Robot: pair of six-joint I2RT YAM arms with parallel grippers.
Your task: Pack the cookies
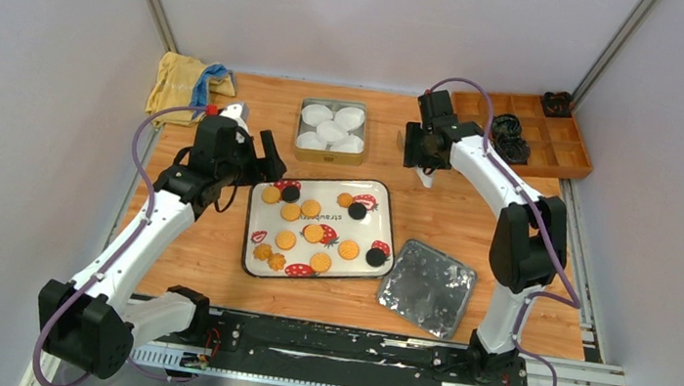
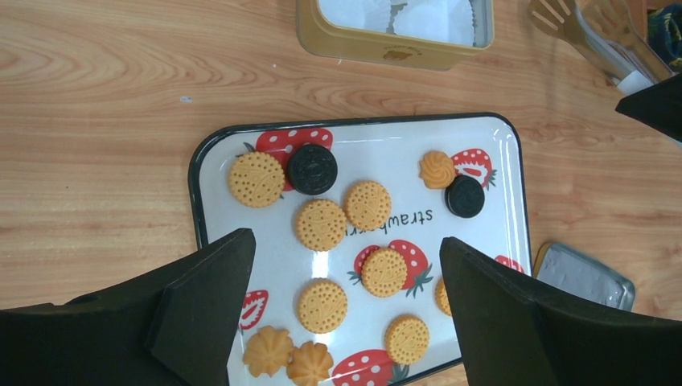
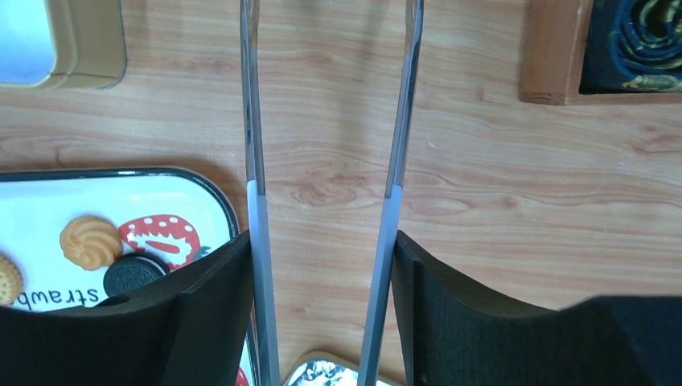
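Top view: left gripper (image 1: 259,155) is wide open and holds nothing, at the far left corner of the tray (image 1: 247,241); cookies (image 1: 313,234) lie on the tray.
Left wrist view: jaws apart, empty; cookies are spread below.
Right wrist view: right gripper (image 3: 322,249) is clamped on tongs (image 3: 256,217).

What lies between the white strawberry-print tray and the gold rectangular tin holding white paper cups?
Nothing: only a bare strip of wooden table separates the white strawberry-print tray from the gold rectangular tin. The left wrist view shows it best.
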